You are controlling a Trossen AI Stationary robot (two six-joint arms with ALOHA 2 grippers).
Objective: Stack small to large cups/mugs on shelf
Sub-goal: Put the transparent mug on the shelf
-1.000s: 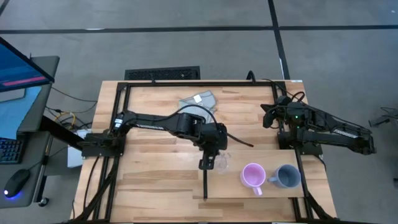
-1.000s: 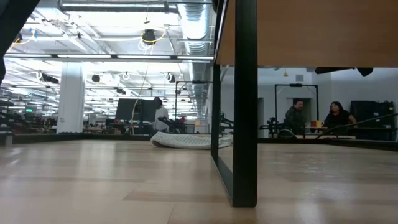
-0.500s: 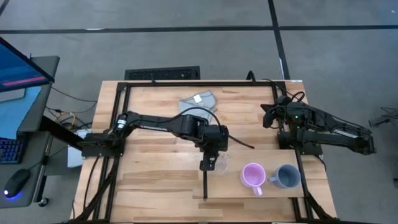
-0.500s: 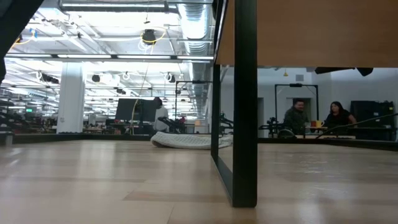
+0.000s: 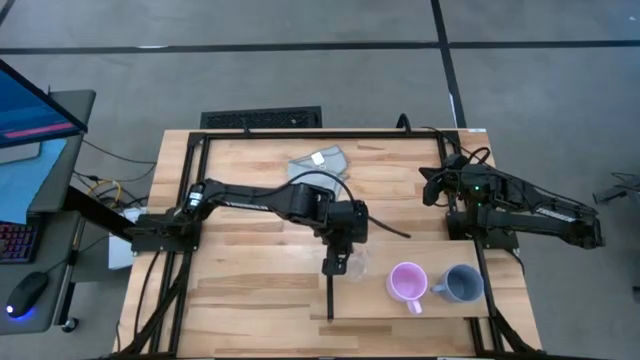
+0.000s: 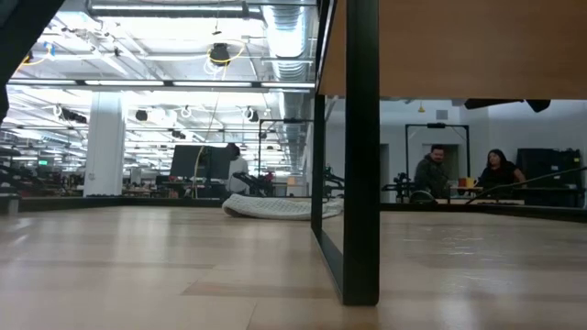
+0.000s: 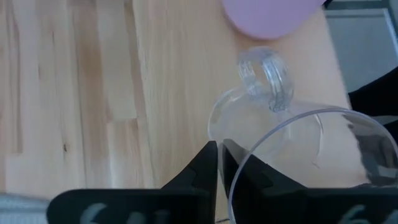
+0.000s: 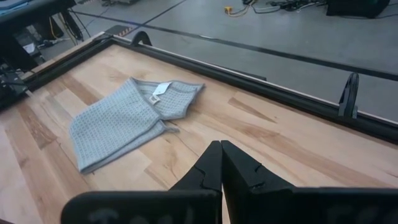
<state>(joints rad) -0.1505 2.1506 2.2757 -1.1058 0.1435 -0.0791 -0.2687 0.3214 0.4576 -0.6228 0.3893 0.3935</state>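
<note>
Left gripper (image 7: pixel 217 163) fingers are pinched nearly together on the thin rim of the clear cup (image 7: pixel 292 155), one finger inside the wall, one outside, only a sliver of gap between them; grip is sitting on the wall alone, on the side away from the cup's handle. In the high view the left gripper (image 5: pixel 336 262) is hanging over the near-middle of the table, right at the black divider strip (image 5: pixel 330 298) end of the shelf (image 5: pixel 372 300), the clear cup (image 5: pixel 352 262) showing just beside it. Whether the cup is resting on the board or slightly lifted, cannot tell. Risk: glassy thin wall in a narrow pinch, so it is likely slipping or swinging if moved fast; also it could be clipping the pink mug (image 5: pixel 407 281), which is sitting on the shelf just beyond, with the grey-blue mug (image 5: pixel 461 284) touching or nearly touching it on the far side. Nesting order matters too, so dropping the smallest one in the wrong place would be blocking the stack. Right gripper (image 8: pixel 221 163) is waiting with fingers closed on nothing, parked at the table's right side, aimed at the folded cloth (image 8: pixel 127 119), well apart from the mugs.
</note>
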